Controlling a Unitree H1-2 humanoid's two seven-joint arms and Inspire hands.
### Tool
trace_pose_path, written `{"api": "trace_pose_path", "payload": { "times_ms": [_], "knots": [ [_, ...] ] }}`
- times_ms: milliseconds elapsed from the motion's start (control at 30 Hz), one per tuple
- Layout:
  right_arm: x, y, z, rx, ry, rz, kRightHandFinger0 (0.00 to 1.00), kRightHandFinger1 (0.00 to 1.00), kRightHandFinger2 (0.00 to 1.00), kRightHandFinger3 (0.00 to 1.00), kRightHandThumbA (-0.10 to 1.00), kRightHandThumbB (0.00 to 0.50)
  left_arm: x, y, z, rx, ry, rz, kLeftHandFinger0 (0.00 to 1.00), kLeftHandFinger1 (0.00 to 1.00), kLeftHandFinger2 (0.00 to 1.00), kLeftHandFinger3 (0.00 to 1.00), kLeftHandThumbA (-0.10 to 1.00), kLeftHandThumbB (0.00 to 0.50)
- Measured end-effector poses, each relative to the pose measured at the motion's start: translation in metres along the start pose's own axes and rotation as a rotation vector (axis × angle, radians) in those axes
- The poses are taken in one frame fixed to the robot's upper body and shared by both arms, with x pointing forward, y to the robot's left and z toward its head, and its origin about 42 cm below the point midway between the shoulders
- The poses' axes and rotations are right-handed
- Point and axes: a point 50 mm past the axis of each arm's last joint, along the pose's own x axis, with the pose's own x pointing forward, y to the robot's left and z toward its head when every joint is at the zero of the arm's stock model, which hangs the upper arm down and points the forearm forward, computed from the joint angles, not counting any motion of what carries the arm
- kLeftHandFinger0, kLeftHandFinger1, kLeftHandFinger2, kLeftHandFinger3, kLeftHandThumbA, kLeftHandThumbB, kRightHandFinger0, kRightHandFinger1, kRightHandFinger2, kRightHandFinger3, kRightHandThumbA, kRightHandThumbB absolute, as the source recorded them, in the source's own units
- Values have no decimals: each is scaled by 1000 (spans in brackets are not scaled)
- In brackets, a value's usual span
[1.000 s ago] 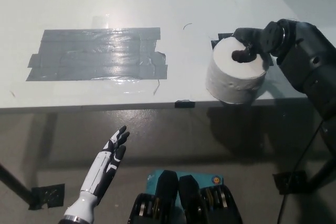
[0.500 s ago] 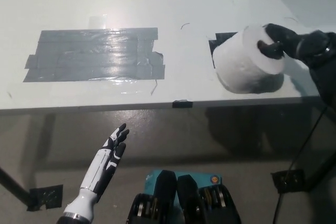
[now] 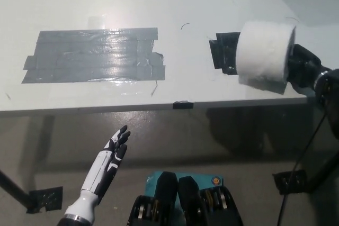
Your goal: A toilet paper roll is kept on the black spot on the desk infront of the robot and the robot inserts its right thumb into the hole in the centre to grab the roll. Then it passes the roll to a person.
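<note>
The white toilet paper roll (image 3: 263, 55) hangs tipped on its side above the right end of the desk, its hole end facing right. My black right hand (image 3: 302, 70) is shut on it from the right side, mostly hidden behind the roll. Just left of the roll, the black spot (image 3: 223, 52) on the desk lies uncovered. My white left hand (image 3: 108, 162) rests open below the desk's front edge at the lower left, fingers straight and close together.
A large patch of grey tape (image 3: 92, 55) covers the left middle of the white desk (image 3: 159, 3). A small black mark (image 3: 184, 105) sits on the front edge. Below are the floor, a desk leg with a taped foot (image 3: 45, 198) and a teal object (image 3: 183, 178).
The roll has come up off the black spot and tipped over sideways, moving right with my right hand. The black spot is now exposed. My left hand has stayed put.
</note>
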Motion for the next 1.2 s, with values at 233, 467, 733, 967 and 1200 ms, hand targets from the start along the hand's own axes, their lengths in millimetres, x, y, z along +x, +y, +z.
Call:
{"api": "trace_pose_path", "payload": {
  "times_ms": [233, 467, 733, 967, 1200],
  "knots": [
    [5, 17, -13, 344, -70, 59, 0, 354, 752, 1000, -100, 146, 9, 3, 6, 4, -21, 5, 1000, 1000, 1000, 1000, 1000, 129],
    [11, 37, -20, 539, -58, 136, 0, 385, 801, 1000, -100, 110, 31, 9, 23, 12, -78, 12, 1000, 1000, 1000, 1000, 1000, 120],
    [11, 49, 16, 567, -119, 231, 0, 395, 807, 1000, -100, 123, 38, 11, 29, 19, -97, 12, 1000, 1000, 1000, 1000, 1000, 118],
    [6, 63, 49, 528, -163, 303, 0, 416, 819, 1000, -100, 128, 38, 11, 27, 18, -87, 11, 1000, 1000, 1000, 1000, 1000, 102],
    [1, 80, 69, 450, -204, 362, 0, 394, 795, 1000, -100, 105, 38, 10, 25, 18, -81, 9, 1000, 1000, 1000, 1000, 1000, 99]
  ]
}}
